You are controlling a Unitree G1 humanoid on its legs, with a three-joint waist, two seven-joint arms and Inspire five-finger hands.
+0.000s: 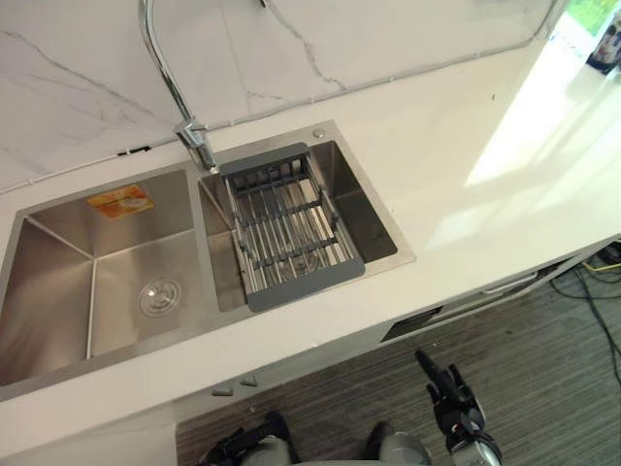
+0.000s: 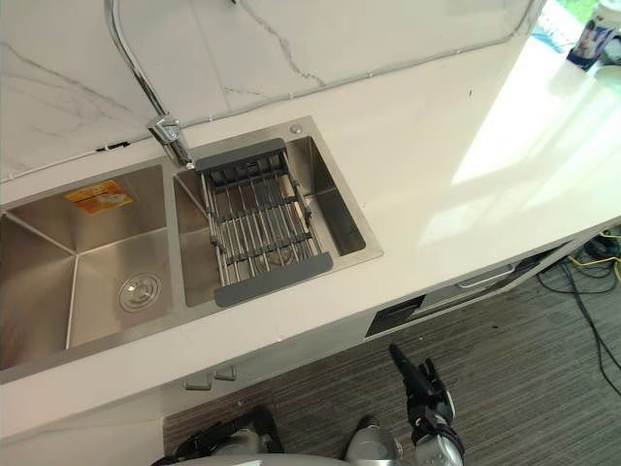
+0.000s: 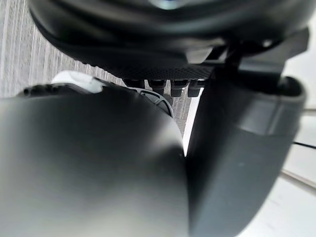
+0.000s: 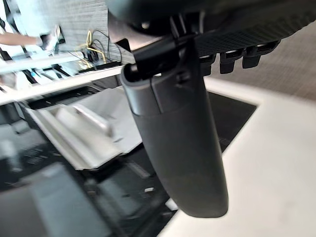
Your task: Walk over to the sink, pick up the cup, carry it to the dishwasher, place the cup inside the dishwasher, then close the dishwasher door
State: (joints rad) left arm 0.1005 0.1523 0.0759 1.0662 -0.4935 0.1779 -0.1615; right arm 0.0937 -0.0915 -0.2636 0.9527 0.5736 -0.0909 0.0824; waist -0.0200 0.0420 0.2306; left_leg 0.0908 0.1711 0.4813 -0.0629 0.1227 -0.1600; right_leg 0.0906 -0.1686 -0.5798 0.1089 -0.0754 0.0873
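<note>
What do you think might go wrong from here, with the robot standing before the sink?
1. The only cup-like thing stands far along the counter, away from the sink, so a reach into the basins may find nothing.
2. The right hand hangs low beside the dishwasher front, which seems ajar, and could knock it on turning.

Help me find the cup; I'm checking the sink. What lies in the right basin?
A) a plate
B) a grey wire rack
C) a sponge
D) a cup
B: a grey-framed wire rack spans the right basin, just in front of the faucet.
</note>
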